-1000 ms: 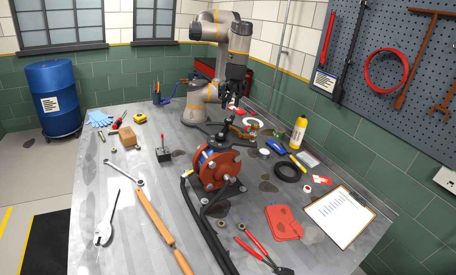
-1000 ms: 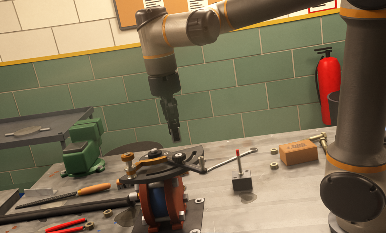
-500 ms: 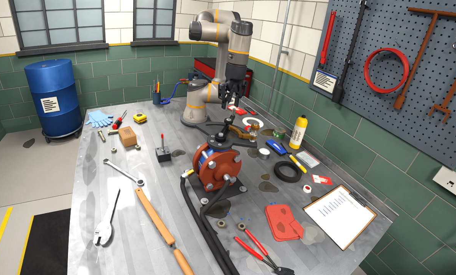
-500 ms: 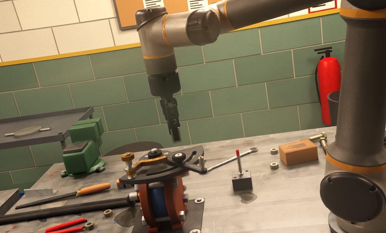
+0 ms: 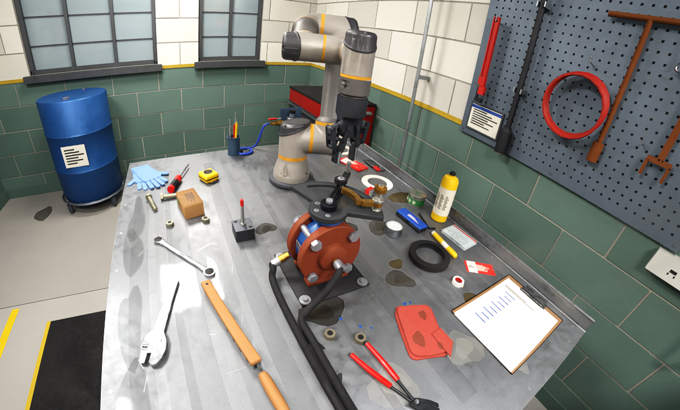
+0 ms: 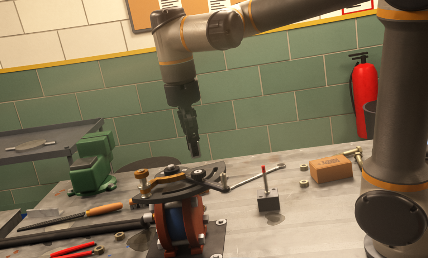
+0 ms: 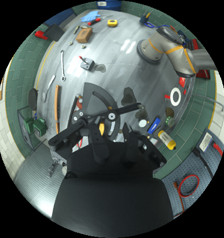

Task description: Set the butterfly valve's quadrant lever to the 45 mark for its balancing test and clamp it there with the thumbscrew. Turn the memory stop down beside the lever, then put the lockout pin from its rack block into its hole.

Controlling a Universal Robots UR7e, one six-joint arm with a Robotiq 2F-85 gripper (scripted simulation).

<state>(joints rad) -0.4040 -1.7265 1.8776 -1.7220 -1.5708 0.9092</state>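
The brass memory stop (image 5: pixel 357 196) (image 6: pixel 158 179) is partly hidden behind my fingers in the wrist camera; it lies over the far-right part of the quadrant plate (image 6: pixel 180 186) (image 7: pixel 101 107). The black quadrant lever (image 5: pixel 335 194) (image 6: pixel 206 181) (image 7: pixel 125 109) carries a knurled thumbscrew (image 5: pixel 341 179) (image 6: pixel 198 174) (image 7: pixel 111 116). The plate tops the red and blue butterfly valve (image 5: pixel 323 248) (image 6: pixel 178 224). The red-tipped lockout pin (image 5: pixel 241 210) (image 6: pixel 265 179) stands in its grey rack block (image 5: pixel 243 230) (image 6: pixel 268 199) (image 7: pixel 87 64) left of the valve. My gripper (image 5: pixel 346 150) (image 6: pixel 194 150) (image 7: pixel 113 131) hangs open and empty above the thumbscrew.
The robot base (image 5: pixel 294 158) stands just behind the valve. A green vise (image 6: pixel 92 163), black hoses (image 5: pixel 307 336), spanner (image 5: pixel 183 256), file (image 5: pixel 230 324), cardboard box (image 5: pixel 189 203) and a yellow bottle (image 5: pixel 444 197) lie around the bench.
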